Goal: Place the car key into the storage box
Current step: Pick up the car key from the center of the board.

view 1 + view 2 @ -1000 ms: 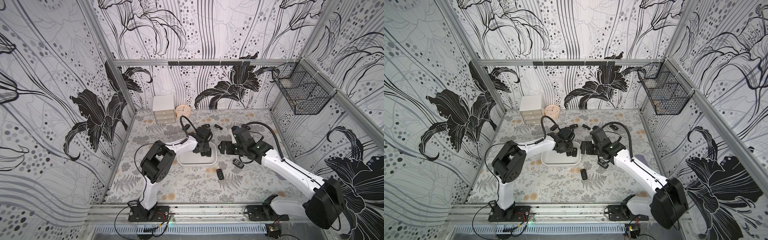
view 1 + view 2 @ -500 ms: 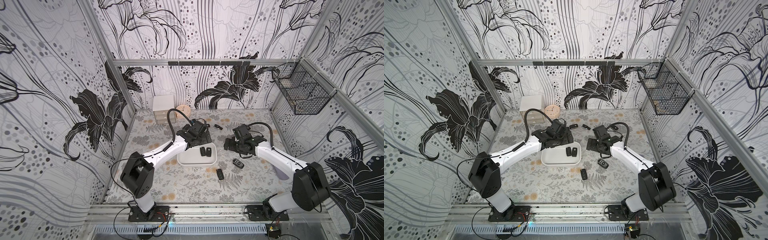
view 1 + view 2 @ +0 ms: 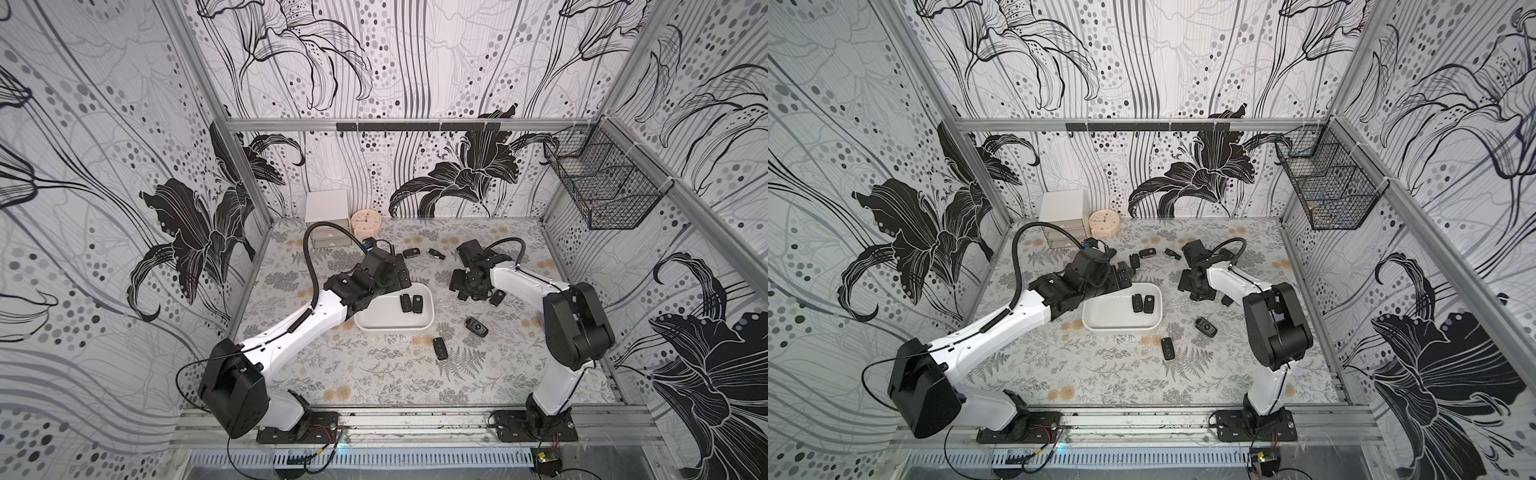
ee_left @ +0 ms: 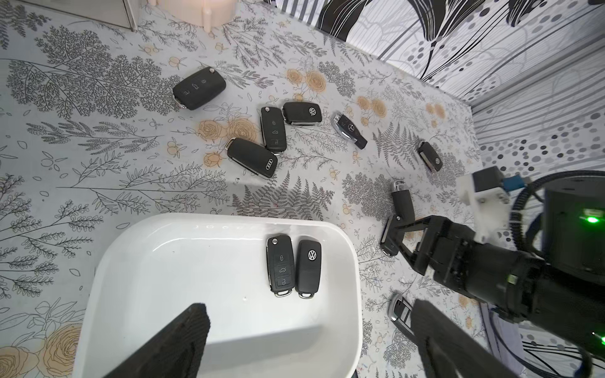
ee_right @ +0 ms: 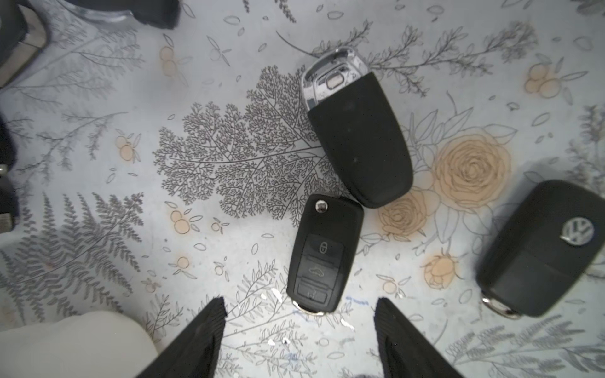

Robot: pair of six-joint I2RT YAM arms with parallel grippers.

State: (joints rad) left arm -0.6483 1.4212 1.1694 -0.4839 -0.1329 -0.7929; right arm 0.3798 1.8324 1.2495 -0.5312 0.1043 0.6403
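The storage box (image 3: 376,322) is a shallow white tray with rounded corners, sitting near the middle of the floral table (image 3: 374,374) in both top views; two black fobs (image 4: 280,265) lie flat inside it side by side, toward its 3 o'clock side, one showing three buttons, its neighbour a VW badge; the left gripper (image 4: 309,309) hangs over the box with its jaws spread wide and nothing between them; at about 2 o'clock from the box the right gripper (image 5: 299,306) points down at the table, jaws partly apart and clamping nothing; the car key (image 5: 324,252) lies flat beneath it, one end between the fingertips (image 5: 203,327) with a gap on each side; it is a black flip fob with three buttons in a row, a padlock sign on the one nearest its small round silver stud, and a chrome edge at the opposite end; a plain black fob (image 5: 360,140) with a chrome cap touches its corner; a badged fob (image 5: 540,252) lies near; a silver-trimmed fob (image 3: 476,326) lies at about 3 o'clock of the box and a dark fob (image 3: 438,348) at about 4 o'clock
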